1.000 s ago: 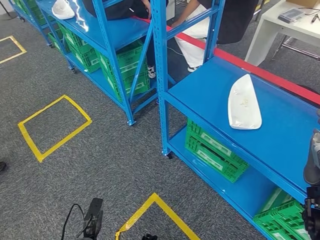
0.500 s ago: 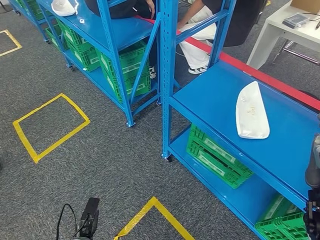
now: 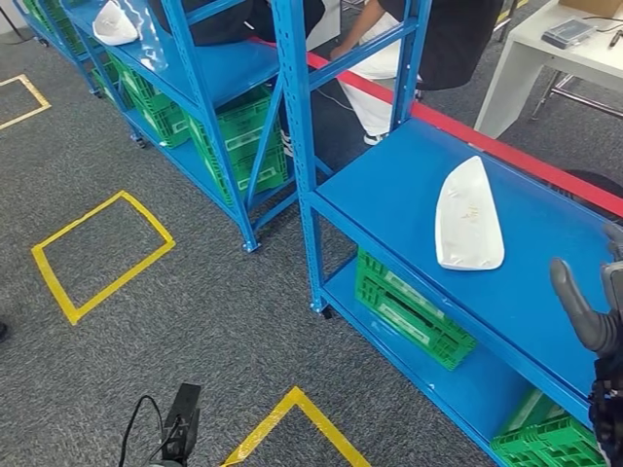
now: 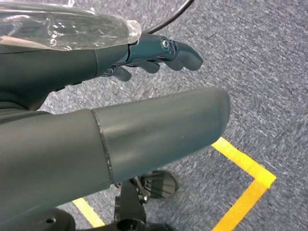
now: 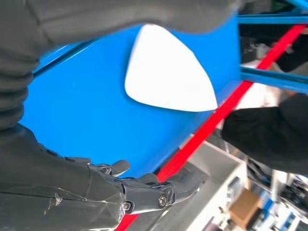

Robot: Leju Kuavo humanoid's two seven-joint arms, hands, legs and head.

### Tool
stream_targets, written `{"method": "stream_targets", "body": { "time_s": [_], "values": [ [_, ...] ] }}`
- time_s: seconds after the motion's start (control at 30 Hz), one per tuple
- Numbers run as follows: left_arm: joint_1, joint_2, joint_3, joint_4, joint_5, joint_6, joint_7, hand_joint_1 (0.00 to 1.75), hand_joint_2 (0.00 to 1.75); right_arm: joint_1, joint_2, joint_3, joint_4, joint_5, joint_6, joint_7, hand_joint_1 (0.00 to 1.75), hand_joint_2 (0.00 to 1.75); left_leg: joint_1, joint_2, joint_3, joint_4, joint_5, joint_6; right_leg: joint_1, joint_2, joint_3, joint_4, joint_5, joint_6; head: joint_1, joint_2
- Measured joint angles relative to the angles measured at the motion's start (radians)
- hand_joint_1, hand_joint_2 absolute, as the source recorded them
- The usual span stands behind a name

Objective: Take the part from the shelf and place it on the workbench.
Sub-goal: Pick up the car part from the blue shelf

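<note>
A white, flat, roughly triangular part (image 3: 467, 218) lies on the upper level of the near blue shelf (image 3: 396, 195); the right wrist view shows the part (image 5: 169, 74) too. My right hand (image 3: 588, 316) rises at the right edge of the head view, to the right of the part and apart from it, holding nothing, fingers apart (image 5: 145, 185). My left hand (image 4: 152, 96) hangs over the grey carpet with straight fingers (image 4: 171, 50) and holds nothing. A second white part (image 3: 114, 21) lies on the far blue shelf.
Green crates (image 3: 408, 302) stand on the lower shelf levels. Yellow tape squares (image 3: 99, 253) mark the carpet. People sit behind the shelves (image 3: 382, 58). A red strip (image 3: 514, 156) runs behind the near shelf, and a white table (image 3: 558, 53) stands at the back right.
The whole picture has shifted as the camera moved. My right hand has risen into view, its thumb now standing above the shelf's front edge. The white part has not moved on the shelf.
</note>
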Motion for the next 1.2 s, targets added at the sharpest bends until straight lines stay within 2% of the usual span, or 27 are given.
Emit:
{"method": "stream_targets", "body": {
  "time_s": [0.1,0.23,0.3,0.63,0.93,1.2],
  "values": [
    [-0.004,0.000,0.000,0.000,-0.003,0.000,0.008,0.00,0.00,-0.029,-0.011,0.001,0.037,0.008,0.024,0.027,0.00,1.75,0.001,0.000,0.001,-0.004,0.003,-0.005,0.003,0.000,0.000,0.000,0.000,-0.007,0.000,0.000],
    [-0.007,0.000,0.000,0.000,-0.003,0.000,0.013,0.00,0.00,-0.056,-0.020,0.002,0.084,0.018,0.035,0.040,0.00,1.75,0.005,0.000,0.001,-0.006,0.003,-0.027,0.006,-0.001,-0.001,0.000,0.000,-0.011,0.000,0.000],
    [-0.007,0.000,0.000,0.000,-0.003,0.000,0.013,0.00,0.00,-0.065,-0.023,0.003,0.101,0.026,0.038,0.040,0.00,1.75,0.006,0.000,0.001,-0.006,0.003,-0.032,0.006,-0.001,-0.001,0.000,0.000,-0.012,0.001,0.000],
    [-0.007,0.000,0.000,0.000,0.000,0.001,0.007,0.00,0.00,-0.123,-0.025,0.036,0.193,0.056,0.079,0.016,0.00,1.75,0.004,0.000,-0.003,-0.001,0.003,-0.033,0.004,-0.002,0.000,0.000,0.001,-0.012,0.001,0.000],
    [-0.011,0.000,0.000,0.000,-0.005,0.001,0.007,0.00,0.00,-0.163,-0.025,0.120,0.249,0.112,0.178,0.046,0.00,1.75,0.004,-0.001,-0.004,0.000,0.003,-0.032,0.004,-0.003,0.000,0.000,0.002,-0.012,0.001,0.000],
    [-0.012,0.000,0.000,0.000,-0.005,-0.001,0.007,0.00,0.00,-0.189,-0.025,0.181,0.275,0.112,0.219,0.045,0.00,1.75,0.004,-0.001,-0.004,0.000,0.003,-0.032,0.004,-0.003,0.000,0.000,0.002,-0.012,0.001,0.000]
  ]
}}
